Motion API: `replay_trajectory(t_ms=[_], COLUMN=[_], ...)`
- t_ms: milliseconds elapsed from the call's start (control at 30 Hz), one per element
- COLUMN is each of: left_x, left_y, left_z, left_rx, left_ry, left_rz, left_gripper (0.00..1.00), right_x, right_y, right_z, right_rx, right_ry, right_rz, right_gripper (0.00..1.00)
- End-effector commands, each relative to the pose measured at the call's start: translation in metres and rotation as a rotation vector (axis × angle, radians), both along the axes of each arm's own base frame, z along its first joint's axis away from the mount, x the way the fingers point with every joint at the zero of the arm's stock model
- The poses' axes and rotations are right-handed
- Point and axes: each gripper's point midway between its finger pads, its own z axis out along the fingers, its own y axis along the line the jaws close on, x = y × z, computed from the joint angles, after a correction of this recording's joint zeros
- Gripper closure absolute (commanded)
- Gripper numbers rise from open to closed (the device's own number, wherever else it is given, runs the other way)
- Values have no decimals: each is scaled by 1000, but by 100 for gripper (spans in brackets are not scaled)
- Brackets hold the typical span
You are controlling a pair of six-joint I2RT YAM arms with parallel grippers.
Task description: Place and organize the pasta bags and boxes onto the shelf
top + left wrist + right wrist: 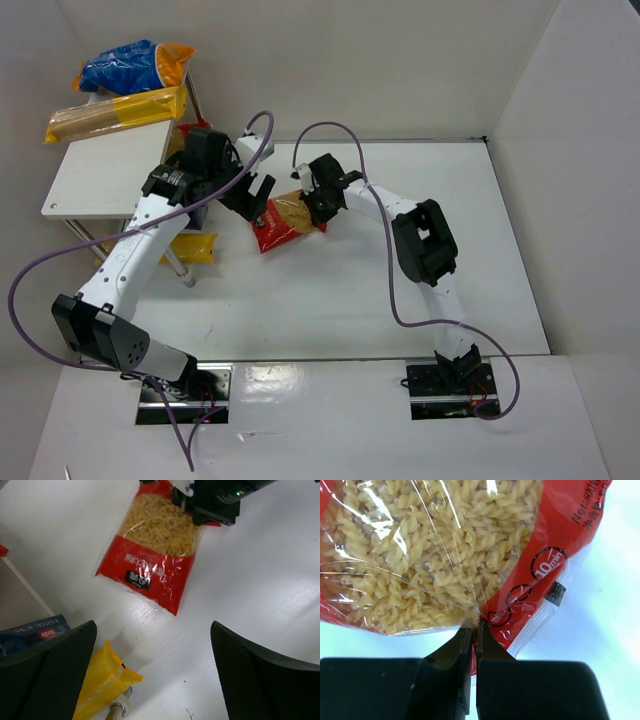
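Your clearest room is the bare white desk (330, 300) to the right of and in front of the fusilli bag (285, 225). The bag lies flat near the middle of the desk, well apart from the desk's edges. To its left, the shelf (105, 175) stands in the far left corner. The near half of its white top board is bare.

Your right fingers (465, 647) are pressed together, pinching the film at one end of the fusilli bag. Your left fingers (60, 665) are spread wide and hang above the desk at the bag's other end, touching nothing.

You have at least six packs in view, among them:
- The fusilli bag is on the desk.
- One blue-and-orange bag (135, 65) sits at the far edge of the shelf top.
- One long spaghetti bag (120, 112) lies just in front of it, and its end overhangs the left edge of the board.
- One yellow pack (195, 247) lies on the desk against a shelf leg (180, 265).
- One blue pack (35, 630) lies just beside the yellow one; you cannot tell which tier it is on.

White panels close off the back and both sides of the desk.
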Motion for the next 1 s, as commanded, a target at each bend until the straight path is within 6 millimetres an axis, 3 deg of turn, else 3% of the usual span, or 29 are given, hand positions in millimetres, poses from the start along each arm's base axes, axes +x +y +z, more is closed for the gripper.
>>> replay_trajectory(t_ms=[0, 100, 133, 233, 267, 367, 433, 667, 867, 967], left_x=[-4, -8, -10, -13, -14, -14, -18, -25, -27, -28], left_y=[-3, -1, 1, 4, 7, 9, 12, 23, 28, 30], left_z=[9, 2, -1, -10, -16, -16, -31, -48, -61, -65], left_rx=[-9, 3, 23, 52, 64, 68, 91, 135, 161, 177], left_ry=[-45, -32, -27, -9, 2, -6, 24, 39, 51, 56], left_rz=[-41, -48, -64, -73, -65, -58, -59, -35, -28, -29], left_gripper=[0, 0, 0, 0, 0, 0, 0, 0, 0, 0], right_x=[41, 33, 33, 31, 34, 48, 49, 45, 45, 42], right_y=[6, 8, 11, 9, 6, -3, -9, -4, 3, 6], right_z=[17, 14, 28, 41, 53, 61, 59, 79, 120, 121], right_rx=[36, 45, 67, 85, 83, 80, 73, 127, 199, 213], right_ry=[-105, -71, -86, -113, -149, -182, -163, -178, -219, -208], right_rz=[-88, -68, -61, -61, -77, -112, -129, -123, -119, -103], right_gripper=[100, 100, 100, 100, 100, 100, 100, 100, 100, 100])
